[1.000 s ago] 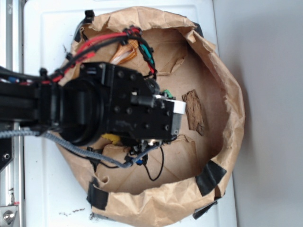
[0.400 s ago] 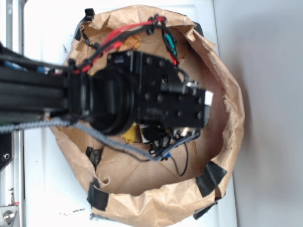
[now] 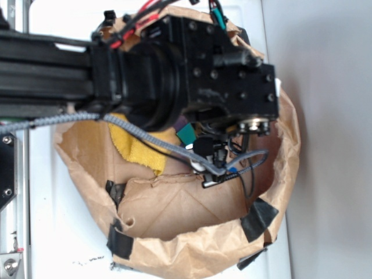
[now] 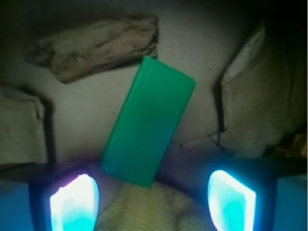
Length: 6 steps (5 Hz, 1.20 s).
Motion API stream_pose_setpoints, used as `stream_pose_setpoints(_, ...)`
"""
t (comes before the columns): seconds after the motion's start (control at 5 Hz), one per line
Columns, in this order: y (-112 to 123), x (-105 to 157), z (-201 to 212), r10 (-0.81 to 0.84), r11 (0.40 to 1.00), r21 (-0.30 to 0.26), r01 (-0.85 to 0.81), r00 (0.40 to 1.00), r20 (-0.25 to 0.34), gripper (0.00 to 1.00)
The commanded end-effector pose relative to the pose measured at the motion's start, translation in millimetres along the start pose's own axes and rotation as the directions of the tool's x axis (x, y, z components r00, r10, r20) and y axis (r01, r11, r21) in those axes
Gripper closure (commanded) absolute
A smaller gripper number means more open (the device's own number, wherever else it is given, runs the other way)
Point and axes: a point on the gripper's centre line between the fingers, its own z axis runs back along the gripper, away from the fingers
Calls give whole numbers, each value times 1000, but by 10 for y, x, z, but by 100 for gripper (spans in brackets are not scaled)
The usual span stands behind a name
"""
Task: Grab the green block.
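My tool hangs wide open, holding nothing. Green block lies flat, angled, just ahead between the pads, its near end over the yellow cloth, beside the bark piece. I'd rotate to match its tilt, descend, close across the narrow sides.

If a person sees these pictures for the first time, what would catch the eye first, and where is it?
In the wrist view, the bright green block lies slanted in the middle, with the brown bark piece just above it and the yellow cloth at its lower end. The hand is open, and its two glowing fingertips stand at the bottom corners. In the exterior view, the black arm covers most of the brown paper bowl.
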Motion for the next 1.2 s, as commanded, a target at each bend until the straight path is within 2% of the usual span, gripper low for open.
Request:
stream_pose_setpoints(0.0, 142, 42, 148, 48, 999, -16, -47, 994, 98, 0)
stream_pose_setpoints(0.4, 81, 144, 158, 292, 950, -146, -276, 952, 97, 0)
stream_pose_setpoints(0.6, -6, 159, 45, 268, 958, -132, -255, 959, 90, 0)
stream_pose_setpoints(1.0, -30, 207, -235, 257, 965, -61, -254, 965, 49, 0)
